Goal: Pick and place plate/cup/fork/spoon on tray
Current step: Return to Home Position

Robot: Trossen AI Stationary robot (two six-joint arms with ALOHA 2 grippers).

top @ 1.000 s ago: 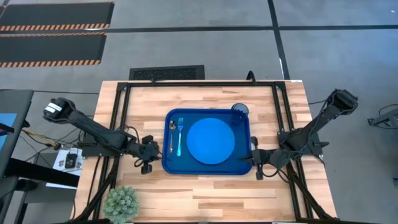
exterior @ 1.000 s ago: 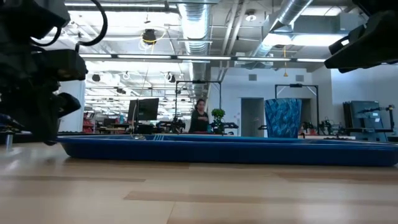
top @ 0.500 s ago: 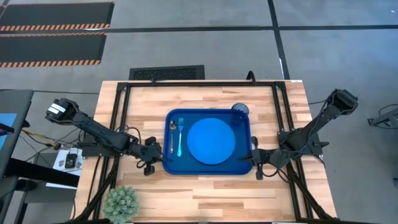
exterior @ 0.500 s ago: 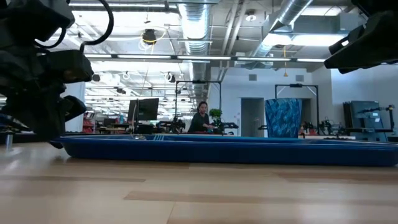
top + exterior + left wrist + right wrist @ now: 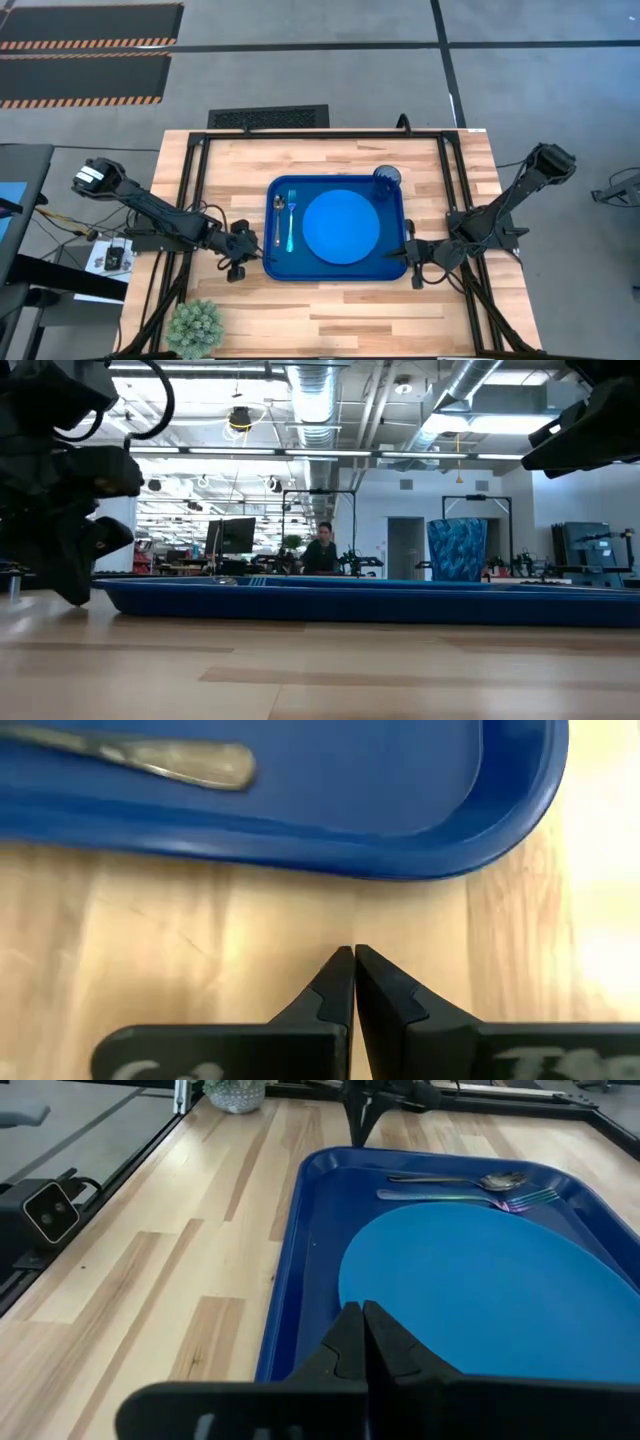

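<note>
The dark blue tray [image 5: 272, 262] lies at the table's middle. On it rest the bright blue plate [image 5: 340, 227], the dark blue cup [image 5: 386, 178] at the far right corner, and the silver spoon [image 5: 277, 215] and teal fork [image 5: 290, 222] side by side along the left. My left gripper [image 5: 353, 952] is shut, just above the wood beside the tray's near left corner [image 5: 500, 830]. My right gripper [image 5: 362, 1308] is shut at the tray's near right corner [image 5: 398, 268], pointing across the plate [image 5: 480, 1290].
A small potted plant [image 5: 194, 326] stands at the table's near left corner. Black frame rails [image 5: 190, 190] run along the table's left, right and far edges. In the low view the cup [image 5: 455, 550] rises behind the tray's rim [image 5: 360, 605]; a person shows far off in the room.
My left gripper has gone a little toward the tray's near left corner and then back toward the table's left edge, staying shut. The things on the tray have shifted slightly to the right with it.
</note>
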